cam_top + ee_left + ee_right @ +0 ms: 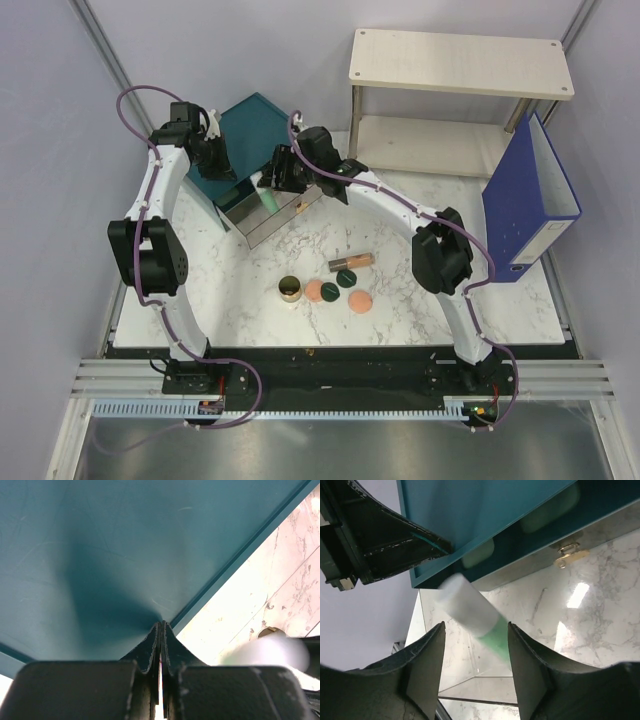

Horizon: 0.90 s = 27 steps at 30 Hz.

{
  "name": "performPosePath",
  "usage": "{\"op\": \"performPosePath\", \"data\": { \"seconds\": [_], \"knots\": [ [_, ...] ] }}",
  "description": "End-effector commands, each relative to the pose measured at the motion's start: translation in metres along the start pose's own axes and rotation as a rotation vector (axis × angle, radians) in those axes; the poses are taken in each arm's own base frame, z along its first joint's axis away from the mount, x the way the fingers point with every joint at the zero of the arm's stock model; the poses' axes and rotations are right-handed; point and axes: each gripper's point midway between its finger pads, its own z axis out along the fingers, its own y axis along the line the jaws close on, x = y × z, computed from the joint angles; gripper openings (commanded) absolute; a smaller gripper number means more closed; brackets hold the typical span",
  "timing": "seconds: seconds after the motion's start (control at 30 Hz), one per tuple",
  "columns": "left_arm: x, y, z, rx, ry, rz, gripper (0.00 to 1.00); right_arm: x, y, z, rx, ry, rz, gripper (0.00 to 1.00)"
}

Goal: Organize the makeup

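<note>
Tabletop (pixel 430 300) of white, grey-veined marble fills a booth with plain pale grey walls, and two black-and-white arms reach in from its near edge. One light wooden shelf (pixel 460 65) with two boards stands at the far right corner. One big blue binder (pixel 528 200) stands on end along the right edge. One teal drawer box (pixel 250 130) sits at the far left, with one clear drawer (pixel 250 228) pulled out toward the middle.

Seven pieces of makeup are in view. Six lie in a loose group near the centre of the marble: one gold-lidded round jar (pixel 290 289), two peach-pink discs (pixel 314 291) (pixel 360 301), two dark green round compacts (pixel 330 290) (pixel 346 278) and one copper-tipped clear tube (pixel 351 262). The seventh, a mint-green tube (pixel 470 612), shows blurred over the open drawer, between the spread fingers of the right gripper (pixel 476 626) and touching neither of them; the tool has let go. The left gripper (pixel 161 627) is clenched tight with nothing between its fingers, its tips against the top of the teal box.

Bare marble lies open to the right of the group as far as the binder, and in a band along the near edge. The far left is crowded by the box, the drawer and both wrists
</note>
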Motion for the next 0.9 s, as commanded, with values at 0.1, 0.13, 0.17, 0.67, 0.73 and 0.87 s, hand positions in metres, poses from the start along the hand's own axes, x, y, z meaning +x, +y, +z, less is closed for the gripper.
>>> {"op": "performPosePath", "data": {
  "seconds": [0.1, 0.13, 0.17, 0.67, 0.73, 0.87],
  "knots": [
    [0.064, 0.023, 0.013, -0.086, 0.248, -0.048, 0.02, -0.01, -0.005, 0.0, 0.035, -0.033, 0.031, 0.63],
    [0.064, 0.023, 0.013, -0.088, 0.249, -0.048, 0.02, -0.01, -0.006, 0.001, 0.037, -0.033, 0.031, 0.63],
    [0.064, 0.024, 0.013, -0.088, 0.248, -0.049, 0.02, -0.01, -0.007, 0.002, 0.039, -0.033, 0.033, 0.63],
    [0.053, 0.023, 0.01, -0.093, 0.23, -0.037, 0.02, -0.04, 0.032, -0.133, 0.045, -0.109, -0.557, 0.9],
    [0.055, 0.025, 0.013, -0.095, 0.24, -0.038, 0.02, -0.012, 0.008, -0.153, 0.086, -0.026, -0.642, 0.92],
    [0.058, 0.024, 0.017, -0.086, 0.254, -0.042, 0.02, 0.045, -0.044, -0.176, 0.158, 0.138, -0.719, 0.93]
  ]
}}
